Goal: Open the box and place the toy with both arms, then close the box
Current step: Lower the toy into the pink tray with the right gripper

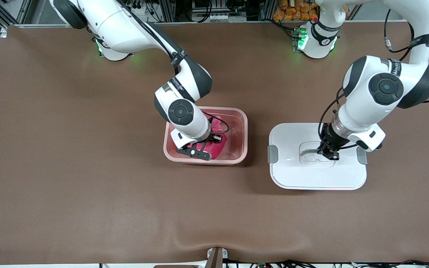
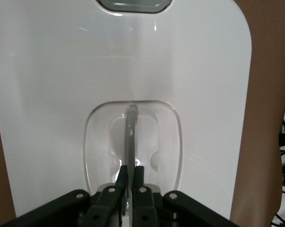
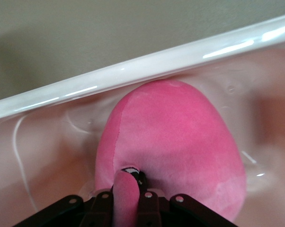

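Observation:
The box's translucent pink tub (image 1: 242, 123) stands open at mid-table. Inside it lies the hot-pink toy (image 1: 216, 149) (image 3: 180, 137). My right gripper (image 1: 214, 140) (image 3: 128, 183) reaches down into the tub and is shut on the toy's lighter pink protruding part. The box's white lid (image 1: 296, 175) (image 2: 62, 94) is held up above the table beside the tub, toward the left arm's end. My left gripper (image 1: 330, 153) (image 2: 131, 171) is down in the lid's recess, shut on the grey handle (image 2: 129, 132).
Grey clips (image 1: 272, 154) (image 1: 362, 155) stick out at both ends of the lid. Orange objects (image 1: 292, 9) sit past the table edge between the arms' bases. The brown table cover bulges at the edge nearest the front camera (image 1: 214, 242).

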Robot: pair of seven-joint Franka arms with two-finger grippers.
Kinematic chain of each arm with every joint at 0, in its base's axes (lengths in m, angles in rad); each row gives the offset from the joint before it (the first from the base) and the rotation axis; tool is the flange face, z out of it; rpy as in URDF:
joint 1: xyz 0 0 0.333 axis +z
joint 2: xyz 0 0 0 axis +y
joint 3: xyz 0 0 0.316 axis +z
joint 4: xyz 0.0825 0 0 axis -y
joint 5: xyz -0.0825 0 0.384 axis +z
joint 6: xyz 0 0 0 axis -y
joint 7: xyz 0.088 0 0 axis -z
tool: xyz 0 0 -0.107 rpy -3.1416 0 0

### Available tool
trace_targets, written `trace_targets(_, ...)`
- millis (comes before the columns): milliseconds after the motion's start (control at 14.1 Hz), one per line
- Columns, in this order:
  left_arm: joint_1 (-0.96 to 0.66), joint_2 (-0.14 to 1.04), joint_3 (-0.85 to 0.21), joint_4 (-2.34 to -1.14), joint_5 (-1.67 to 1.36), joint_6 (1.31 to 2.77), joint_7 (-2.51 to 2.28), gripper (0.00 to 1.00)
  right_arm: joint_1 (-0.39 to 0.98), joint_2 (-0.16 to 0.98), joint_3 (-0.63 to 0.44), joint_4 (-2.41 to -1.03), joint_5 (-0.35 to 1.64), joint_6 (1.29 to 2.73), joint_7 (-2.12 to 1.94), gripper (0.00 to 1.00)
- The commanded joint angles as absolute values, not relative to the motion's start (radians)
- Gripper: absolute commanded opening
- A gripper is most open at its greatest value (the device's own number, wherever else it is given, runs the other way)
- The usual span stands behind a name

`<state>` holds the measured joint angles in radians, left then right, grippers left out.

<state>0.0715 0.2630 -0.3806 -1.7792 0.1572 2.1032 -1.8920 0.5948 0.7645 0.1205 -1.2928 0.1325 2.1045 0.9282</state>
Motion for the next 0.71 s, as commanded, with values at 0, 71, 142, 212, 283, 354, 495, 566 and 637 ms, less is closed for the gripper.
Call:
trace_targets(0,0.052,0.267,-0.383,-1.769,0.172,2.089,-1.898,0.00,0.630,0.805,0.110,-1.278,0.089,2.170,1.024,0.00)
trace_targets(71,0.043,0.268,-0.383,-1.769,0.172,2.086,-1.901,0.00,0.635,0.813,0.112,-1.278,0.074,2.186,1.052,0.00)
trace_targets(142,0.031,0.268,-0.383,-1.769,0.172,2.085,-1.904,0.00,0.640,0.818,0.110,-1.278,0.066,2.194,1.067,0.00)
trace_targets(212,0.028,0.268,-0.383,-1.769,0.172,2.079,-1.904,0.00,0.650,0.819,0.112,-1.278,0.063,2.209,1.069,0.00)
trace_targets(283,0.022,0.268,-0.385,-1.770,0.172,2.069,-1.905,0.00,0.656,0.828,0.110,-1.278,0.061,2.226,1.071,0.00)
trace_targets(354,0.011,0.268,-0.387,-1.770,0.172,2.057,-1.905,0.00,0.663,0.836,0.110,-1.279,0.061,2.247,1.072,0.00)
trace_targets(495,0.006,0.268,-0.388,-1.772,0.170,2.043,-1.907,0.00,0.670,0.851,0.109,-1.290,0.060,2.307,1.104,0.00)
trace_targets(566,0.002,0.268,-0.390,-1.773,0.170,2.039,-1.908,0.00,0.670,0.857,0.109,-1.290,0.057,2.322,1.109,0.00)
trace_targets(637,-0.005,0.268,-0.390,-1.776,0.170,2.036,-1.910,0.00,0.672,0.862,0.109,-1.290,0.057,2.327,1.112,0.00)
